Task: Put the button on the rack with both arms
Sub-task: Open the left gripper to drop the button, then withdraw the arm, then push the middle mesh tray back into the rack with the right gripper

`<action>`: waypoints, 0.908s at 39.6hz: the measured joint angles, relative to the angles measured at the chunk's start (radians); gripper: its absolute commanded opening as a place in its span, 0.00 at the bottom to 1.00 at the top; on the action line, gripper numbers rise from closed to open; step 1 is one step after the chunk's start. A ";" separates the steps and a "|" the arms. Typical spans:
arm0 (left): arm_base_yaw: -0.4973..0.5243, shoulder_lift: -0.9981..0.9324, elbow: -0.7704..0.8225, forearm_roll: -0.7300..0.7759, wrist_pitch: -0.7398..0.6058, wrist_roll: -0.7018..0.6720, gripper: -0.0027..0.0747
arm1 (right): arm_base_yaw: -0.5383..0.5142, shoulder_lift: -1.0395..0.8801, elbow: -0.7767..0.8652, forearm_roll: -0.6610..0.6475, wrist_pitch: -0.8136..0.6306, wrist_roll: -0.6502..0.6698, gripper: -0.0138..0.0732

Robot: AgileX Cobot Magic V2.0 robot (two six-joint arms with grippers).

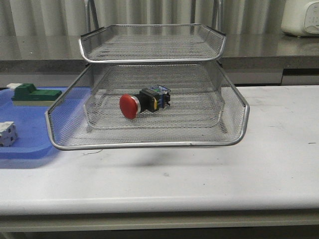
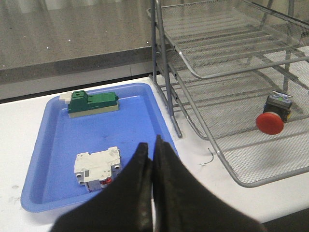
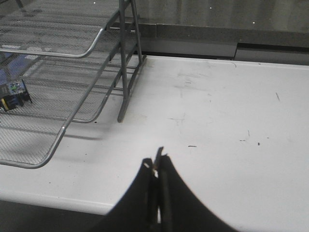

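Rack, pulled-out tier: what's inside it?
Only the button lies inside the rack's pulled-out tier, on its side, red head toward the front. The tier below is mostly covered, so its contents cannot be seen.

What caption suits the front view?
Red button lying on its side in the pulled-out tier of the wire rack.

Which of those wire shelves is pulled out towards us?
The middle tier of the rack, the one holding the red button. It juts forward past the top tier, which sits back.

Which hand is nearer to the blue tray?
Left. The left hand hangs shut in front of the blue tray; the right hand is shut in front of the bare table to the right of the rack.
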 measured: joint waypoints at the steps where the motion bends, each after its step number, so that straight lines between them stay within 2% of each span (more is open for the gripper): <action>1: 0.000 0.000 0.000 0.000 0.000 0.000 0.01 | 0.000 0.000 0.000 0.000 0.000 0.000 0.09; 6: 0.000 0.000 0.000 -0.001 0.000 -0.002 0.01 | 0.000 0.000 0.000 0.000 -0.020 0.000 0.09; 11: 0.000 0.000 0.000 -0.001 -0.002 -0.002 0.01 | 0.000 0.033 0.000 0.000 -0.107 -0.001 0.09; 21: 0.000 0.000 0.000 -0.001 -0.002 -0.002 0.01 | 0.026 0.398 -0.054 0.000 -0.362 -0.004 0.09; 28: 0.000 0.000 0.000 -0.001 -0.002 -0.002 0.01 | 0.185 0.643 -0.134 0.000 -0.477 -0.004 0.09; 36: 0.000 0.000 0.000 -0.001 -0.002 -0.002 0.01 | 0.491 0.896 -0.220 -0.002 -0.516 -0.004 0.09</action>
